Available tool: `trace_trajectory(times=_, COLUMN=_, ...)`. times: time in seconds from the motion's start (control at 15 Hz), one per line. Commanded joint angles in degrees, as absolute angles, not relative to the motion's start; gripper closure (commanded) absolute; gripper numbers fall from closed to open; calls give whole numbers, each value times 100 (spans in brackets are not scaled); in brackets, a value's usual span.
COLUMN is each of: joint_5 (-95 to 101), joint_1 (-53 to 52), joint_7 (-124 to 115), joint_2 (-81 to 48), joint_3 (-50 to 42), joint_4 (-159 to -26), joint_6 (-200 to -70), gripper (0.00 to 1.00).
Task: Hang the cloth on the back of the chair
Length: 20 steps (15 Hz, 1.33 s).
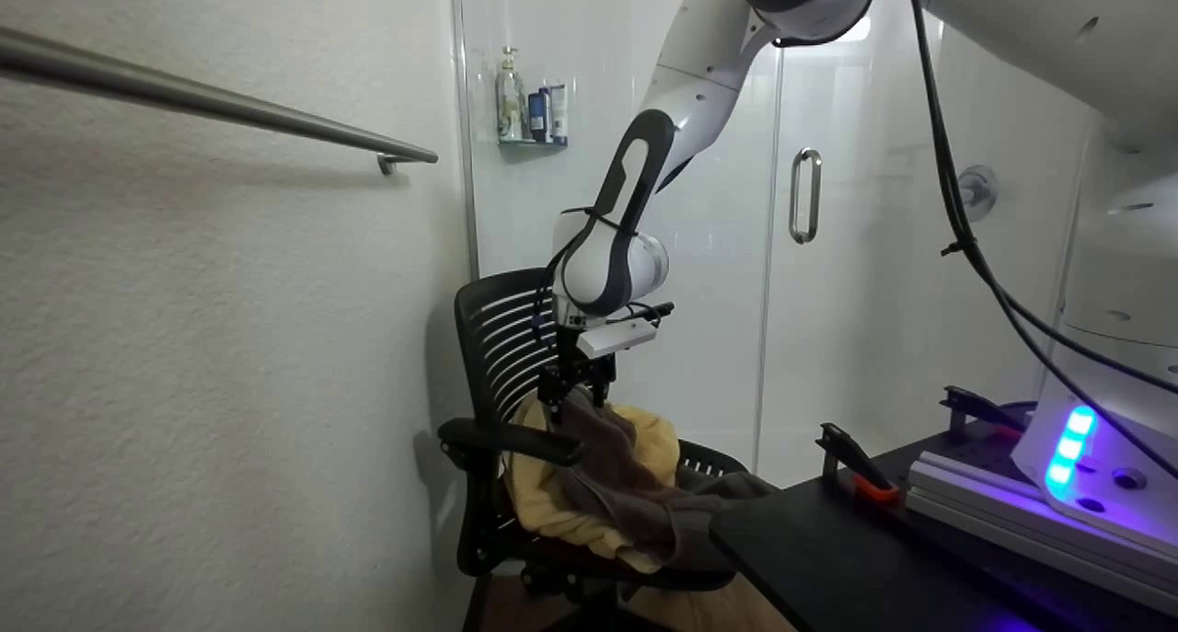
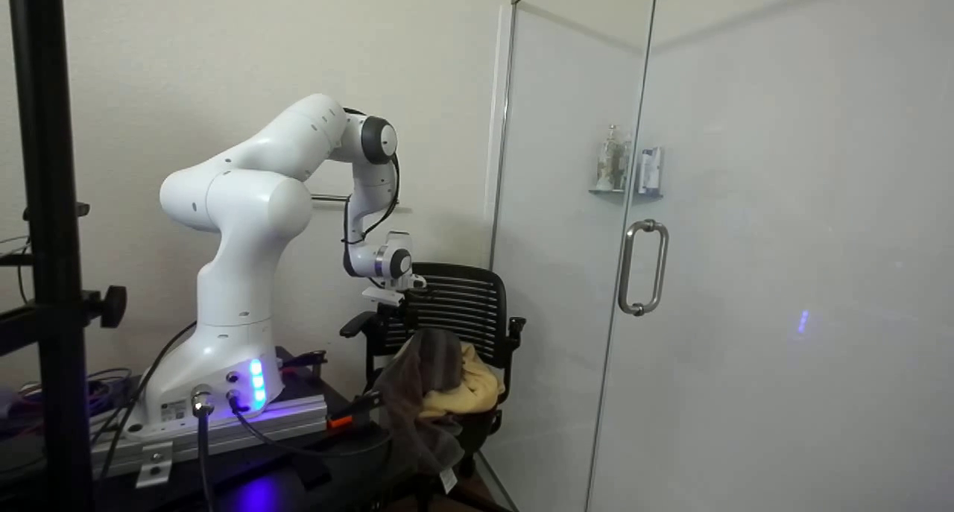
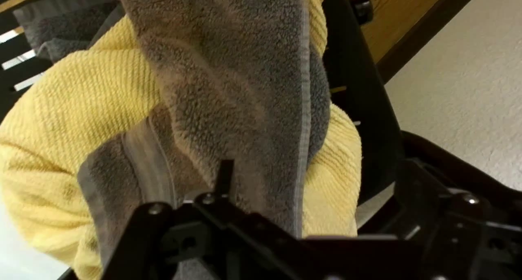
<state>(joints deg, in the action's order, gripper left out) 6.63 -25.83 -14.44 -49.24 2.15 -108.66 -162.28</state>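
Note:
A grey-brown cloth (image 1: 598,439) lies heaped with a yellow cloth (image 1: 655,443) on the seat of the black chair (image 1: 502,338). Both cloths also show in the wrist view, the grey-brown cloth (image 3: 244,88) lying over the yellow cloth (image 3: 89,96). In an exterior view the grey-brown cloth (image 2: 436,355) hangs over the seat's front. The slatted chair back (image 2: 462,303) has no cloth over it. My gripper (image 1: 578,397) is open and points down at the heap's top, fingers apart in the wrist view (image 3: 318,168). A grey-brown peak shows between the fingers; contact cannot be told.
A chair armrest (image 1: 511,441) stands beside the gripper, near the wall (image 1: 276,338). The black table (image 1: 828,540) with clamps (image 1: 856,462) reaches close to the seat. A glass shower door with a handle (image 2: 642,267) stands behind. A towel bar (image 1: 221,98) is on the wall.

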Motion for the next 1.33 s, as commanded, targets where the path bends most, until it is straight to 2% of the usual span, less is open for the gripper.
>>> trace_trajectory(times=0.0, joint_5=387, joint_1=-2398, joint_7=-1379, joint_2=-5407, joint_3=392, joint_4=-10434, joint_6=-15999, gripper=0)
trace_trajectory(times=0.27, joint_5=237, joint_1=-2446, joint_7=-1480, joint_2=-6056, joint_3=317, joint_4=-9717, joint_6=-15758, gripper=0)
trace_trajectory(times=0.67, joint_5=207, joint_1=-2549, joint_7=-1673, joint_2=-7253, joint_3=110, joint_4=-7960, joint_6=-15231, gripper=0)
trace_trajectory(times=0.73, joint_5=228, joint_1=-2544, joint_7=-1667, joint_2=-7386, joint_3=97, joint_4=-7745, joint_6=-15154, gripper=6)
trace_trajectory(times=0.8, joint_5=220, joint_1=-2532, joint_7=-1688, joint_2=-7484, joint_3=95, joint_4=-7565, joint_6=-15032, gripper=26)
trace_trajectory(times=0.93, joint_5=216, joint_1=-2518, joint_7=-1745, joint_2=-7618, joint_3=97, joint_4=-7301, joint_6=-14868, gripper=32)
trace_trajectory(times=1.27, joint_5=235, joint_1=-2530, joint_7=-1892, joint_2=-7830, joint_3=71, joint_4=-6853, joint_6=-14545, gripper=77)
